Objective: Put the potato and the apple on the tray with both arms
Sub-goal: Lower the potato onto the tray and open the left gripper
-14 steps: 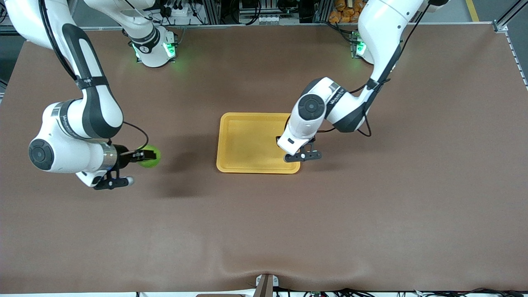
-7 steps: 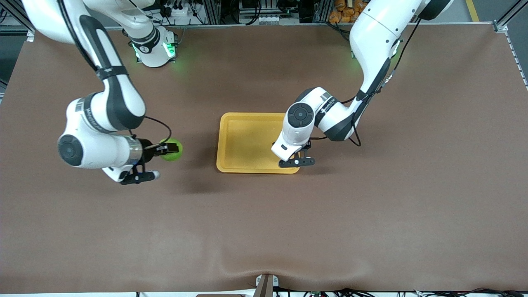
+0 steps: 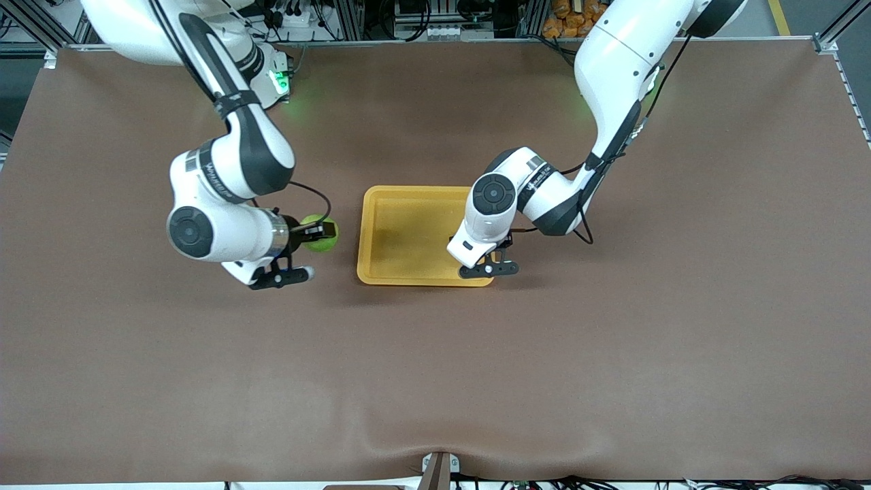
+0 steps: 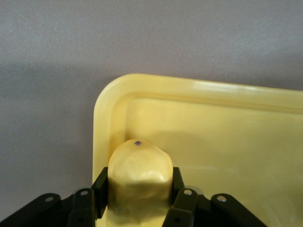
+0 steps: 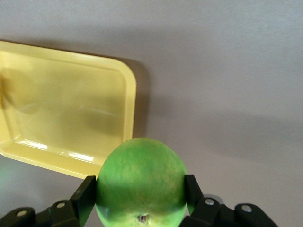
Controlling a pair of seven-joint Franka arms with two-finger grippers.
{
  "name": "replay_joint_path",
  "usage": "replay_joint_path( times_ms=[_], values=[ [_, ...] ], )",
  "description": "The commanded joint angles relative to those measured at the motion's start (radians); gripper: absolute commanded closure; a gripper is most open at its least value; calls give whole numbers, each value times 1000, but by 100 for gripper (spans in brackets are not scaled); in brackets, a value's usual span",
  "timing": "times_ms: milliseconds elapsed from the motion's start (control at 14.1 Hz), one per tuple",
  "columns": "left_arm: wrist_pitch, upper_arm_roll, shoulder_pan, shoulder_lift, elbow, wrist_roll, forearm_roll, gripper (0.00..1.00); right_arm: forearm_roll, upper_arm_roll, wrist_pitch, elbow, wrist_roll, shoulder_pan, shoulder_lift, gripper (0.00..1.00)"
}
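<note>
front view: right gripper (image 3: 318, 233) holds the apple (image 3: 320, 233) above the table beside the tray (image 3: 401, 235), toward the right arm's end. left gripper (image 3: 480, 253) is over the tray's corner.

left wrist view: potato (image 4: 138, 179) clamped between both fingers (image 4: 100, 189), over the tray's corner.

right wrist view: apple squeezed between both fingers (image 5: 85, 194).

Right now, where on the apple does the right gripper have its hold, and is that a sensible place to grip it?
The right gripper clamps the apple across its widest middle, one finger on each flank, stem dimple facing the wrist. On a round fruit that looks like the steadiest hold. It hangs over the table beside the tray.
</note>
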Motion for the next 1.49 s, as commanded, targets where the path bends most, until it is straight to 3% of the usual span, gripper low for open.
replay_joint_path(
  times_ms=[0, 213, 284, 355, 427, 924, 1280, 1422],
  values=[
    [-18, 14, -17, 21, 26, -19, 23, 75, 16, -6, 85, -58, 79, 58, -7, 65],
    [-18, 12, -15, 21, 26, -20, 23, 52, 16, -6, 176, -76, 269, 152, 19, 64],
    [-18, 12, -15, 21, 26, -20, 23, 39, 16, -6, 194, -75, 315, 187, 30, 64],
    [-18, 12, -15, 21, 24, -20, 23, 9, 16, -7, 223, -76, 356, 212, 45, 64],
    [-18, 14, -17, 21, 24, -17, 23, 0, 11, -7, 246, -76, 389, 227, 60, 64],
    [-90, 12, 6, -54, 32, -10, 25, 0, 2, -13, 331, -76, 443, 269, 146, 63],
    [-277, 9, 77, -201, 63, 73, 14, 0, 2, -15, 340, -75, 449, 266, 171, 63],
    [-380, 6, 117, -249, 102, 142, 8, 0, 2, -15, 339, -75, 449, 260, 180, 57]
  ],
)
